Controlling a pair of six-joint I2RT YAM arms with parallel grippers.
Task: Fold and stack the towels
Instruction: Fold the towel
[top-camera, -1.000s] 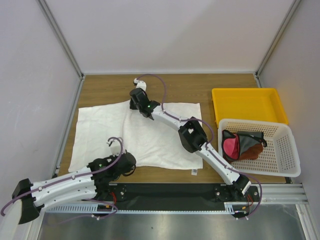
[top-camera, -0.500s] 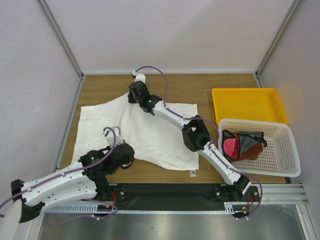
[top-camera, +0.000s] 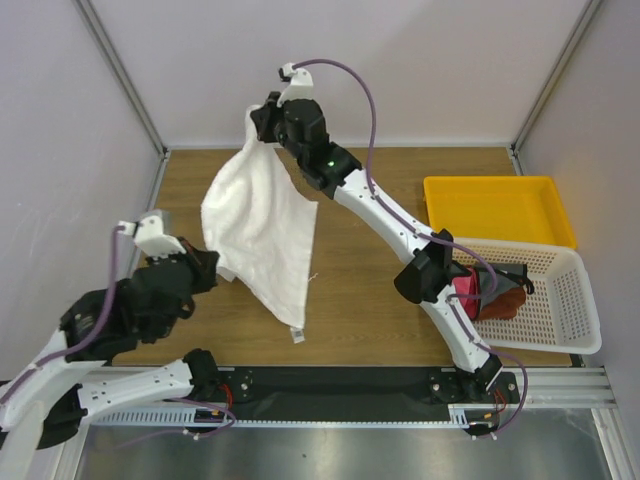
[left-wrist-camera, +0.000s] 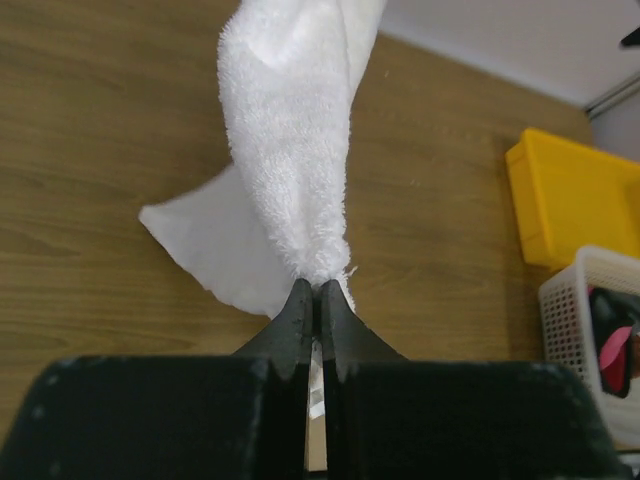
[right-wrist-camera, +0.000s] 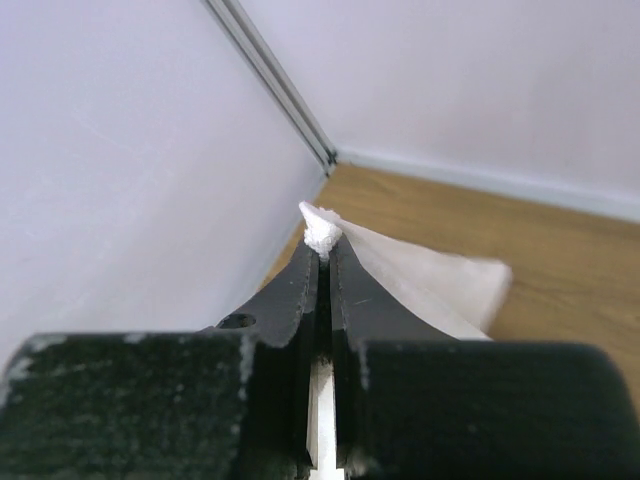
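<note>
The large white towel (top-camera: 262, 225) hangs in the air above the wooden table, stretched between both arms. My right gripper (top-camera: 262, 112) is shut on its top corner (right-wrist-camera: 322, 238) high near the back wall. My left gripper (top-camera: 212, 262) is shut on a lower corner (left-wrist-camera: 318, 268) at the left, and the cloth runs up and away from it. A small tag (top-camera: 297, 334) dangles at the towel's lowest corner. The magenta-pink towel (top-camera: 462, 294) and the reddish-brown towel (top-camera: 505, 302) lie bunched in the white basket (top-camera: 570, 300).
A yellow plastic tray (top-camera: 498, 208) stands at the back right, just behind the basket. Something dark lies over the small towels in the basket. White walls close in the left, back and right sides. The arm bases sit on the black rail at the near edge.
Both arms have risen and lifted the white towel off the table, where it lay spread out a second ago. The right gripper went up toward the back wall, and the left gripper rose at the left.
</note>
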